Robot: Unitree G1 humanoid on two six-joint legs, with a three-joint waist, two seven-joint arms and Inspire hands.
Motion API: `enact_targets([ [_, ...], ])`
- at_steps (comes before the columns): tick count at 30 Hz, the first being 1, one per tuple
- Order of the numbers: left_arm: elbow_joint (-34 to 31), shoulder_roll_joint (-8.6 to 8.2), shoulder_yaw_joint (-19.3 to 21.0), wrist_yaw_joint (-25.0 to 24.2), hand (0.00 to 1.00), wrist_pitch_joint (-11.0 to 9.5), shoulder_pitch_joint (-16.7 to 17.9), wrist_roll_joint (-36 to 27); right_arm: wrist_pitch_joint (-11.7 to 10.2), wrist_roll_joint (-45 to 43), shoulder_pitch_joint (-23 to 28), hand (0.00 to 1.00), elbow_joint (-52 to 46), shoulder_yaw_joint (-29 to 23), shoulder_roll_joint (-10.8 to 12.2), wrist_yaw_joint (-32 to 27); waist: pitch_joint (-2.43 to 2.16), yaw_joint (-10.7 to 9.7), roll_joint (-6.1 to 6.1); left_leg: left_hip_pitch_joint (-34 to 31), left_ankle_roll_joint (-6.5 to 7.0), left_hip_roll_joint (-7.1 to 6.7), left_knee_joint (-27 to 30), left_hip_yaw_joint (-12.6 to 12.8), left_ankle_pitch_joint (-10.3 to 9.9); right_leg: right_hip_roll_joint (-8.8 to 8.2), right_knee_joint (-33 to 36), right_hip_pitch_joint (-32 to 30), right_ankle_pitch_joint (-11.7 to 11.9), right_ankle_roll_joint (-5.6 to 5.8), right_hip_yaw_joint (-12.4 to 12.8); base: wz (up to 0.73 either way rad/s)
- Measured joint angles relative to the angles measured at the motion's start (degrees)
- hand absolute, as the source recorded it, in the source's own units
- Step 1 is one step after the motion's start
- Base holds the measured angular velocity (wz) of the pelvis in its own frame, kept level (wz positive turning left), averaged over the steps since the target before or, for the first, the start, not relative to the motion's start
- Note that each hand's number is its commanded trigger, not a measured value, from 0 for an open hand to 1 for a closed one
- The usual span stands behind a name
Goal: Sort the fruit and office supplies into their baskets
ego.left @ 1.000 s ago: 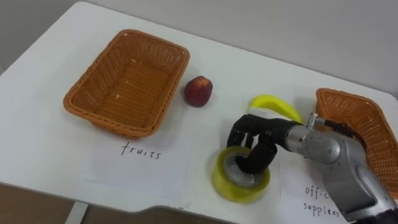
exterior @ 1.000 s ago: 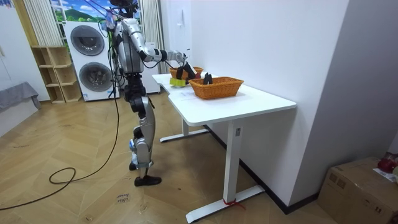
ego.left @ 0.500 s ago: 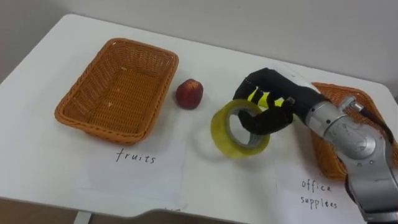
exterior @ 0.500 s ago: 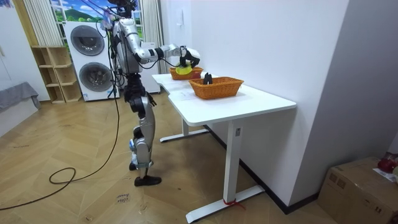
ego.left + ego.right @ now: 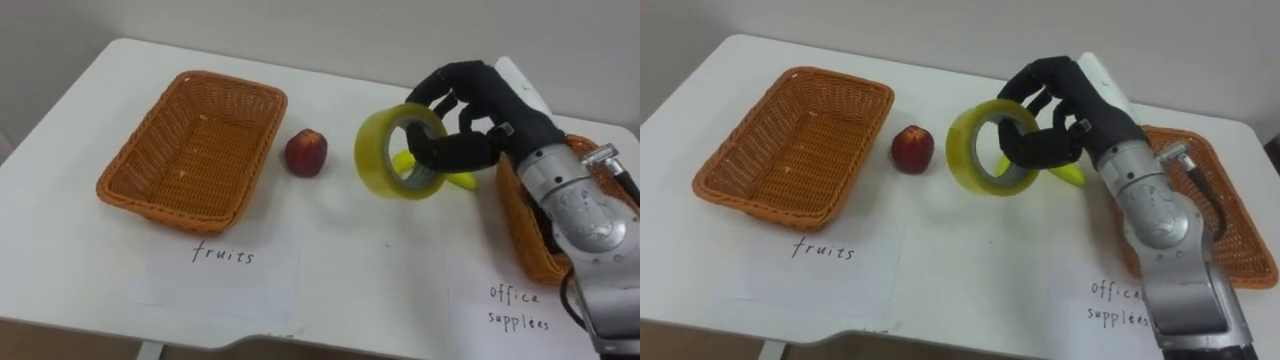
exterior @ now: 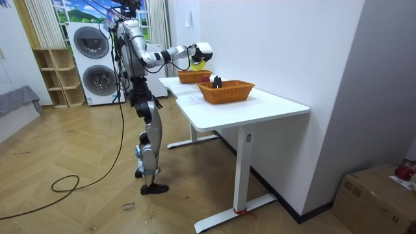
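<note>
Wide white worktop [image 5: 340, 270] in front of the robot, which stands at its end in the room view with its right arm stretched out above the surface, and the layout explains itself: an empty wicker basket [image 5: 195, 145] on the left, a second wicker basket [image 5: 1230, 220] on the right, well apart so the two sorts can't get mixed, each with a handwritten sheet of paper in front, left sheet [image 5: 225, 270] and right sheet [image 5: 510, 305], to mark what belongs where. Now the action: the right hand [image 5: 480, 110] is up off the worktop with its dark thumb through the hole of the yellow tape roll [image 5: 373, 160] and its fingers on the outside, pinching the band between them, so the roll hangs on edge and clear of the surface, between the fruit and the right basket. That pinch hold looks like the sensible one for a ring, since the hole leaves room for the thumb. I'd judge this as the carry step, with the right basket the natural target just beside the forearm. Under the raised roll lies the banana [image 5: 1070, 176], flat on the worktop next to that basket, and the red apple [image 5: 306, 152] sits just beside the left basket's rim, neither fruit yet sorted
</note>
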Motion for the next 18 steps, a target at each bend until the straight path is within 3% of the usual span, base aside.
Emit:
enact_targets([
  [6,0.04,0.07,-0.31,-0.05,0.0,-0.09,0.97,0.01,-0.55,2.48,0.0,1.0,0.34,-0.7,-0.02,-2.65,-0.01,-1.18,-0.06,-0.01,0.0,-0.14,-0.04,0.01,0.0,0.0,-0.18,0.03,0.0,0.0,-0.04,0.0],
  [10,0.02,0.05,-0.8,-0.19,0.0,-0.1,1.53,-0.04,-2.36,4.92,-0.11,1.0,3.61,-3.23,-0.1,-5.81,0.02,-1.29,-0.26,0.02,0.0,-0.12,-0.11,-0.01,0.0,0.02,-0.35,0.17,0.0,0.01,-0.25,0.0],
  [18,0.1,0.12,-0.77,-1.28,0.0,-0.1,1.84,-1.66,-2.42,9.32,-0.12,1.0,8.57,-4.77,-1.3,-8.99,0.19,-3.02,-0.18,0.03,-0.01,-0.04,-0.3,0.28,-0.01,0.1,-0.34,-0.03,0.0,0.0,-0.32,-0.02],
])
